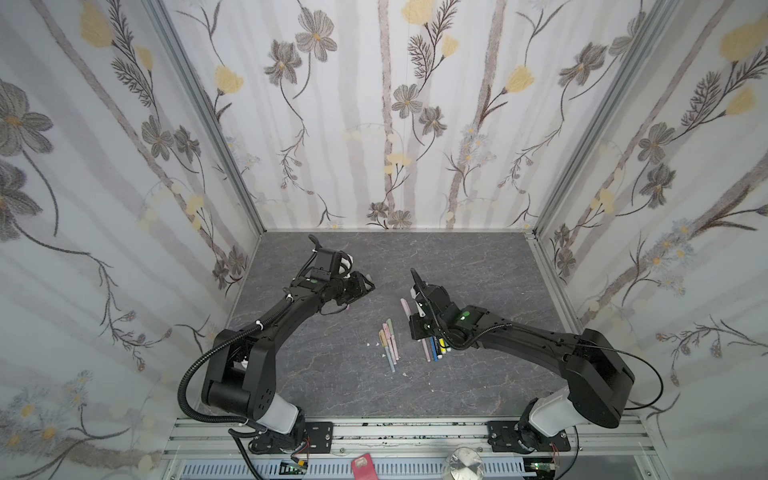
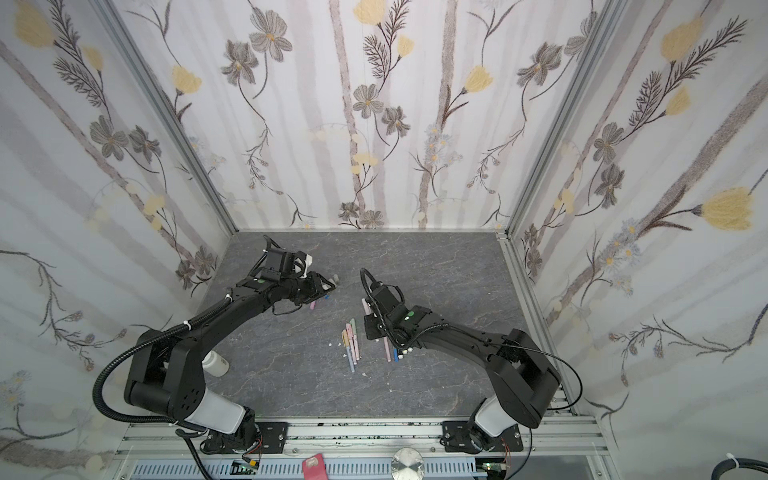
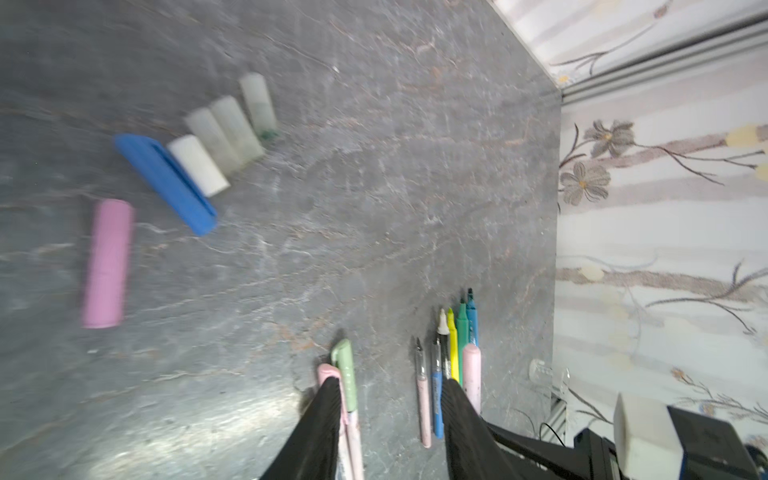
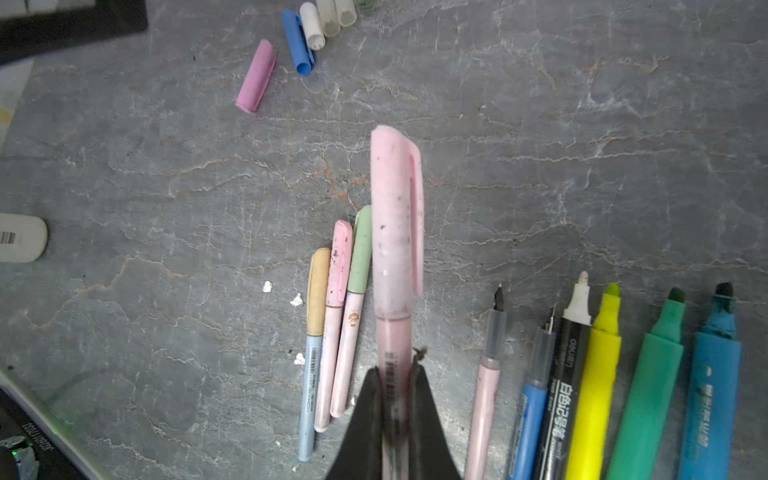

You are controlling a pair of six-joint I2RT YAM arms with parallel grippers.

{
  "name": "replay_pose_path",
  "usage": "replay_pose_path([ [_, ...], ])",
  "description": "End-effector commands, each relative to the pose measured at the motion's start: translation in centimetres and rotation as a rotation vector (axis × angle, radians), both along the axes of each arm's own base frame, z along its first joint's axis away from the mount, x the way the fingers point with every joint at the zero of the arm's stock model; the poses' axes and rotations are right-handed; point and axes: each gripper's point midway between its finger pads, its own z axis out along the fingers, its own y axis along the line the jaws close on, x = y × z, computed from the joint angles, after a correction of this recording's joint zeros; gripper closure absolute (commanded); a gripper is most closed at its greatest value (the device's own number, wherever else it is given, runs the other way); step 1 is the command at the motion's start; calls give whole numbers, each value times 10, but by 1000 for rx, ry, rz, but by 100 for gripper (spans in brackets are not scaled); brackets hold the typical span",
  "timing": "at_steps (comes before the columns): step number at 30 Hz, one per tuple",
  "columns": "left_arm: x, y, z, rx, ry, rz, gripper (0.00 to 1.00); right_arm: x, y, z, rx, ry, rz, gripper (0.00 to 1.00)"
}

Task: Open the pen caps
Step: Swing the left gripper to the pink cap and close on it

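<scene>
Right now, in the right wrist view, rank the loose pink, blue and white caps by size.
1. pink cap and blue cap: about equal, left unranked.
2. white cap: clearly shortest.

Left of centre lie loose caps (image 2: pixel 313 305); three capped pens (image 2: pixel 351 341) central; uncapped pens (image 2: pixel 388 351) right; pink pen (image 2: pixel 366 308), capped, above.

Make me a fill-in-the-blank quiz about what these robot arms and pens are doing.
The right gripper is shut on a ____ pen.
That pen's cap is still ____.
The left gripper holds ____.
The loose cap beside the white cap is ____.
Missing words: pink; on; nothing; blue.
</scene>
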Motion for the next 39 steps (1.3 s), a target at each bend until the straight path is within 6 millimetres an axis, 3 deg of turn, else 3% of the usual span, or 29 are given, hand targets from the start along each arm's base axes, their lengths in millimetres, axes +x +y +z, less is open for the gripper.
replay_pose_path([
  [1, -2, -23, 13, -67, -15, -10, 59, 5, -4, 7, 57, -6, 11, 100],
  [5, -8, -47, 17, -86, -15, -46, 58, 8, -7, 12, 83, -9, 2, 100],
  [15, -23, -91, -3, -58, 21, -131, 57, 13, -3, 14, 116, -6, -8, 100],
  [39, -15, -114, -36, -16, 44, -149, 60, 11, 3, 14, 145, 13, 9, 100],
])
